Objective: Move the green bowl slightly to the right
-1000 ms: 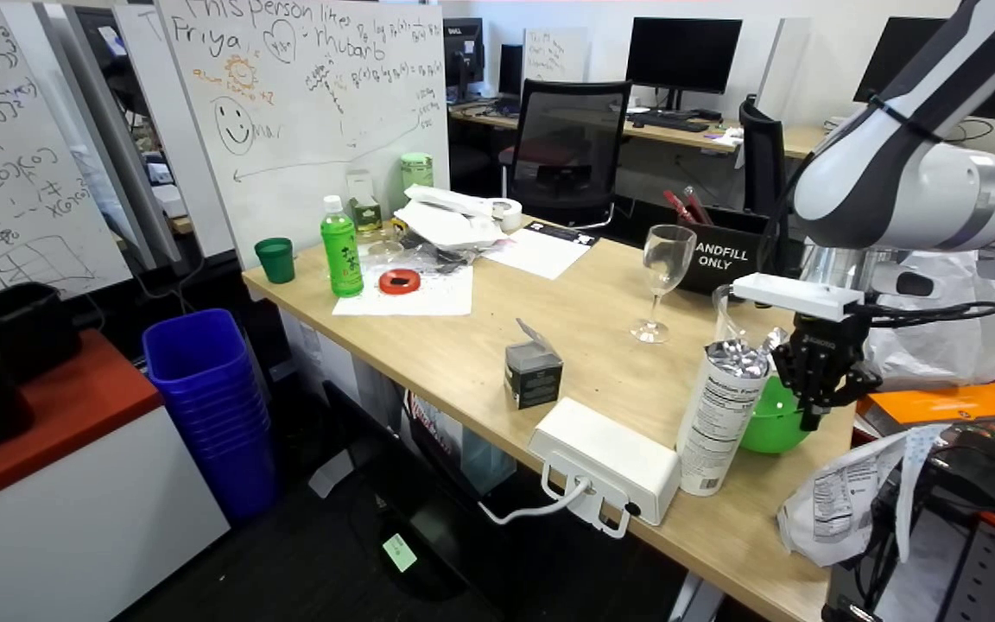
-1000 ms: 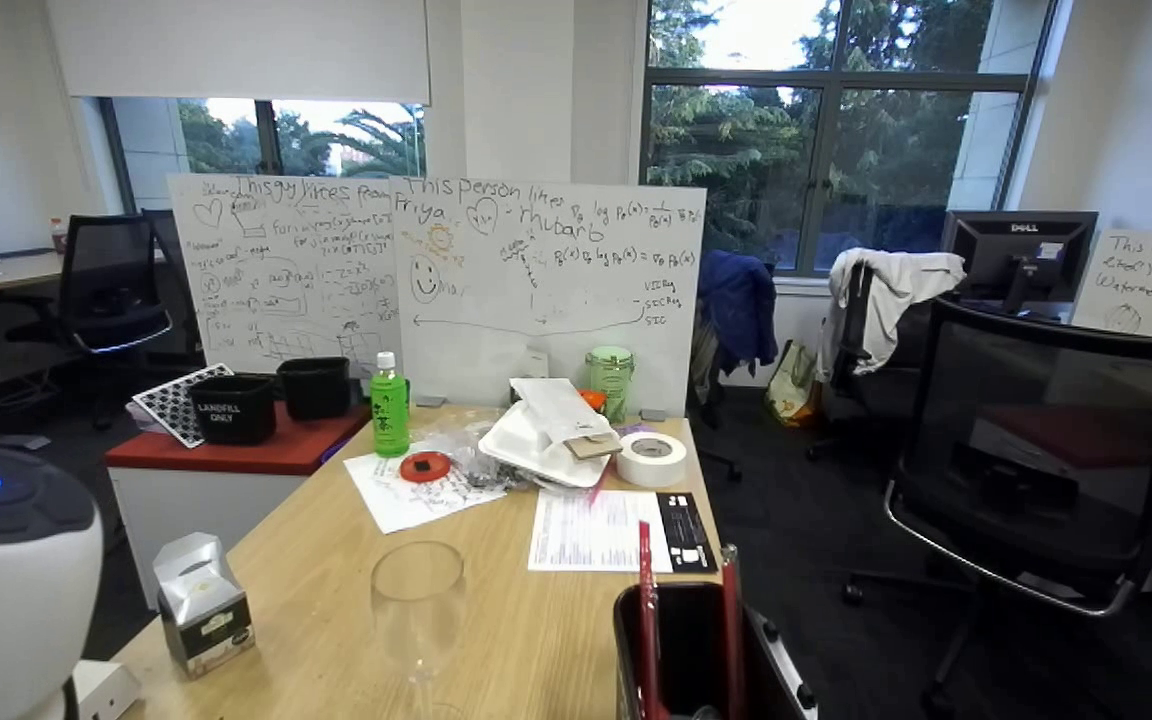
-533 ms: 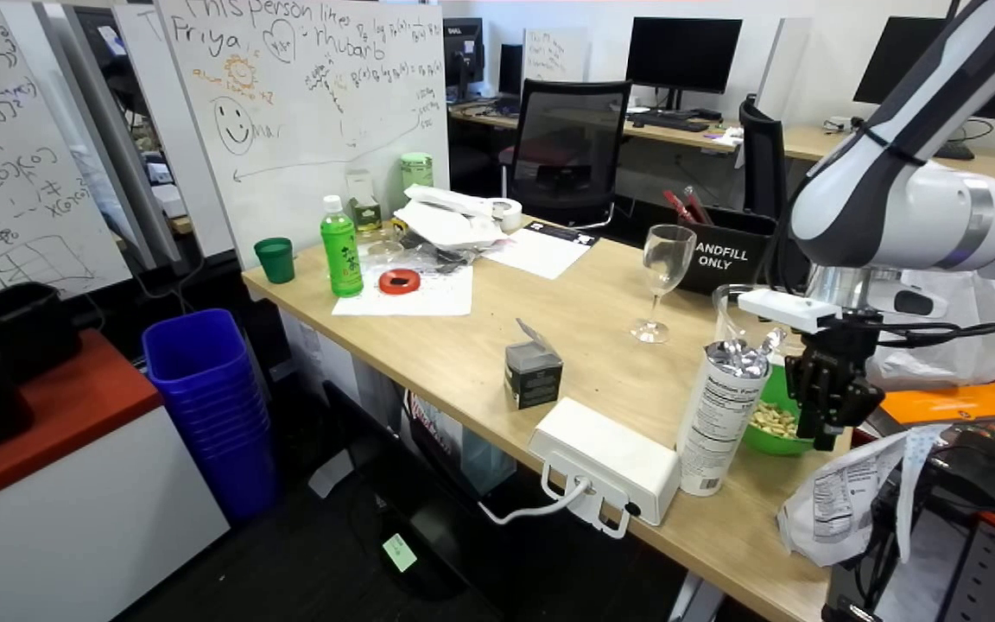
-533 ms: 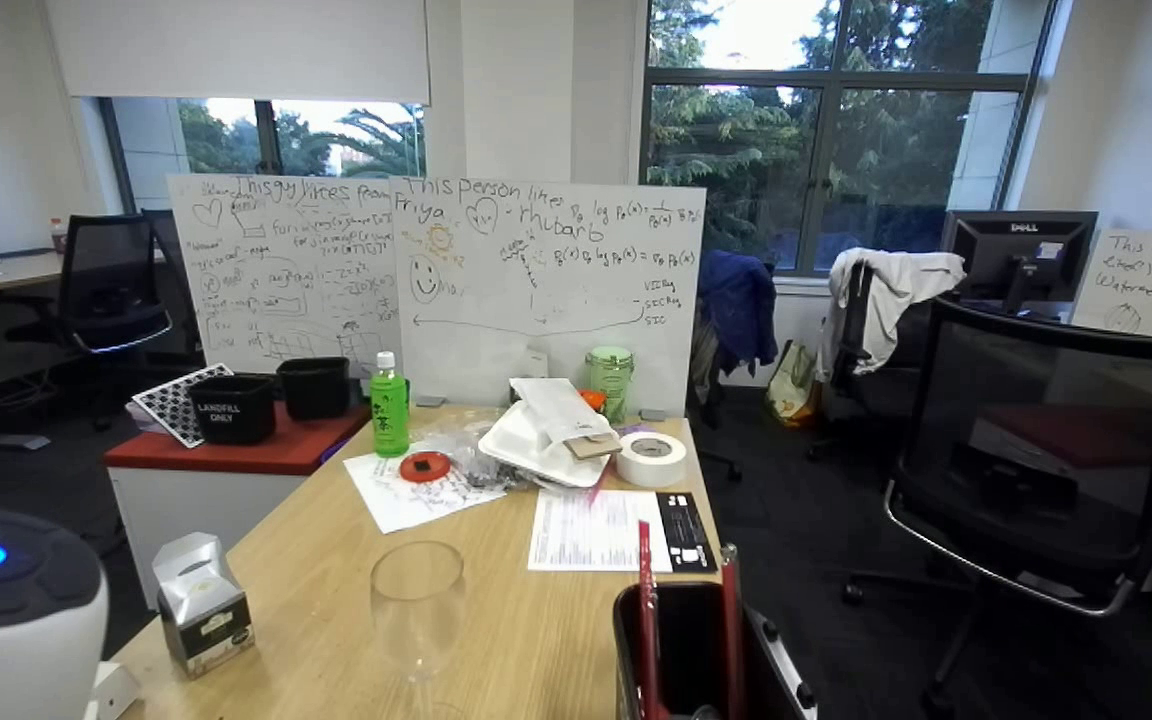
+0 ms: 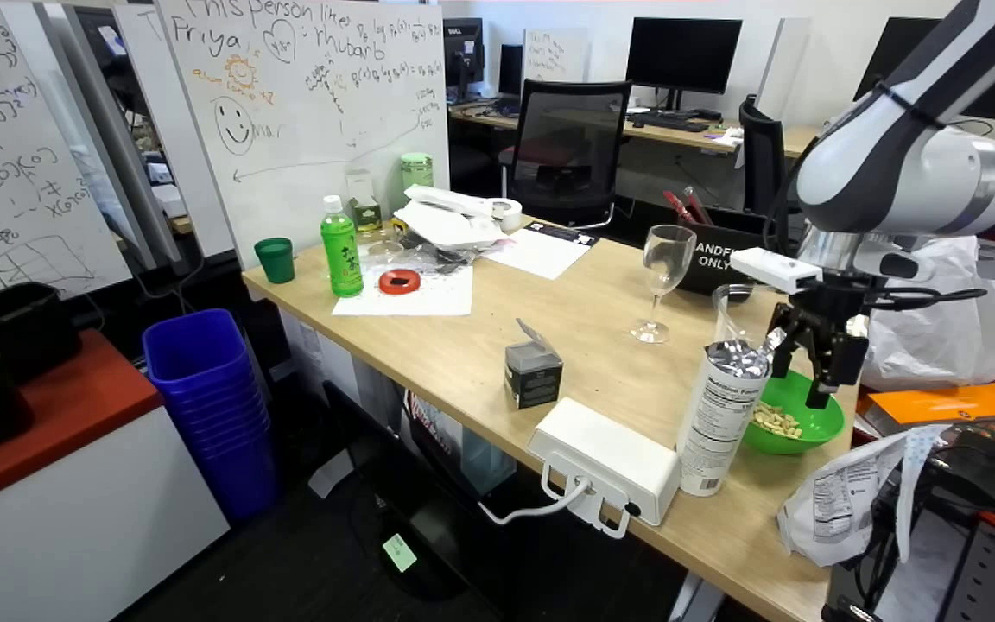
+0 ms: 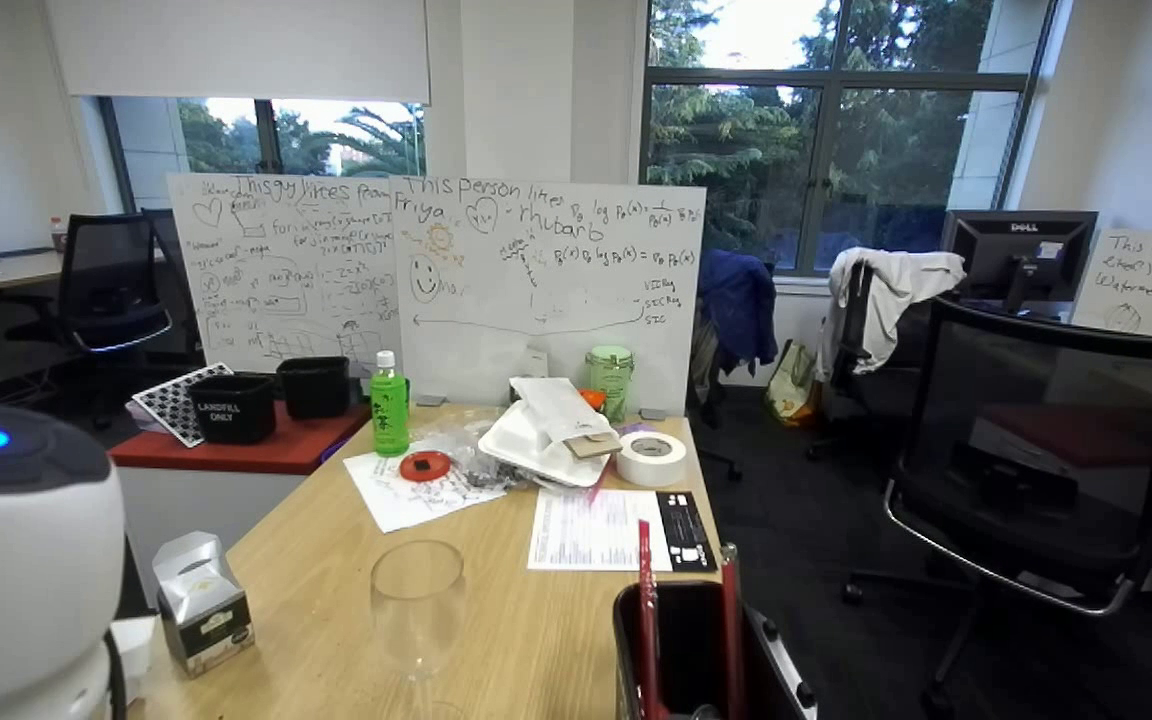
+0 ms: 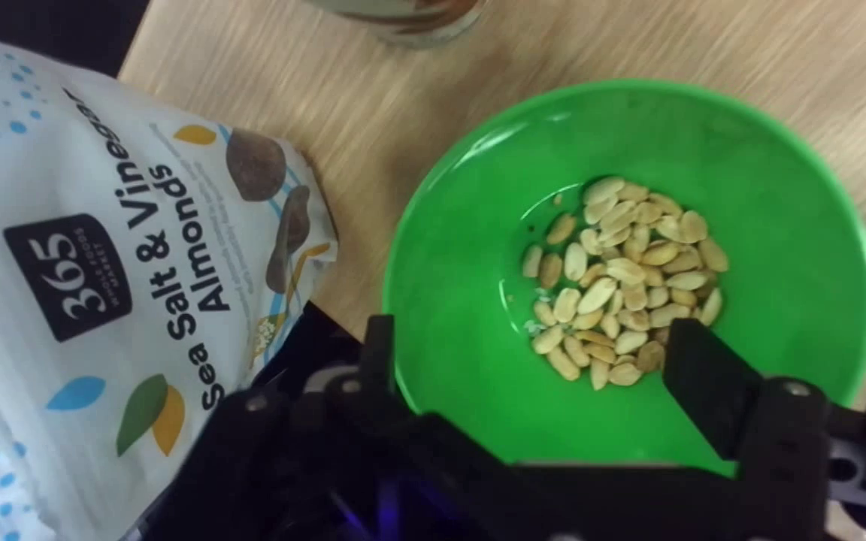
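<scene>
On the wooden table rests the green bowl (image 5: 819, 428), bright green, with a heap of pale nuts (image 7: 628, 289) in its bottom. The wrist view looks down into the bowl (image 7: 463, 263), whose rim shows almost all round. My gripper (image 7: 537, 334) is open, its two black fingers wide apart with nothing held between them. One finger overlaps the bowl's rim in that view, and the other hangs over the nuts. From an exterior view the gripper (image 5: 800, 387) appears just above the bowl. Gripper and bowl are both out of view in an exterior view showing only a white arm link (image 6: 16, 580).
A tall white printed canister (image 5: 716, 423) stands close to the bowl and covers part of it. Behind is a clear container (image 5: 729, 313), then a wine glass (image 5: 668, 259). A white almond bag (image 7: 140, 263) lies beside the bowl at the table's edge. A white box (image 5: 610, 453) sits nearby.
My gripper dipped, then rose, and opened from shut. The bowl, which had stood tilted at the fingers with its nuts hidden, now lies level and a little farther right in an exterior view.
</scene>
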You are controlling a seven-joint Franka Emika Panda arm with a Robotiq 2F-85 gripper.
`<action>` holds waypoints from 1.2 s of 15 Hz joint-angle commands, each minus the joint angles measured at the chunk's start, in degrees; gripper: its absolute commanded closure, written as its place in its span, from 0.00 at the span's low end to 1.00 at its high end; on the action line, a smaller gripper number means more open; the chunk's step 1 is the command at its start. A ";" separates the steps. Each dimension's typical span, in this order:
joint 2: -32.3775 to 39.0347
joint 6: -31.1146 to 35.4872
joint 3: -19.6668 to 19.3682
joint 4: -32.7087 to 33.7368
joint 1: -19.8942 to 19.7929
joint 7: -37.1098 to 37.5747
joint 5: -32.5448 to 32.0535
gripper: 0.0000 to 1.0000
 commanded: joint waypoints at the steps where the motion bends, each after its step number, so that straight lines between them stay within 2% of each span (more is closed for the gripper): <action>1: -6.93 -1.85 0.65 -1.10 -0.75 -0.52 -1.06 0.00; 6: -12.95 -4.68 2.04 0.57 -1.06 -3.33 1.19 0.00; 9: -14.48 -11.26 2.08 3.31 -0.56 -10.19 8.22 0.00; 10: -14.20 -7.07 2.91 1.80 -1.08 -4.99 4.04 0.00; 12: -14.70 -9.78 2.93 2.90 -1.07 -7.80 6.45 0.00; 18: -14.60 -10.27 2.91 2.95 -1.08 -8.21 6.62 0.00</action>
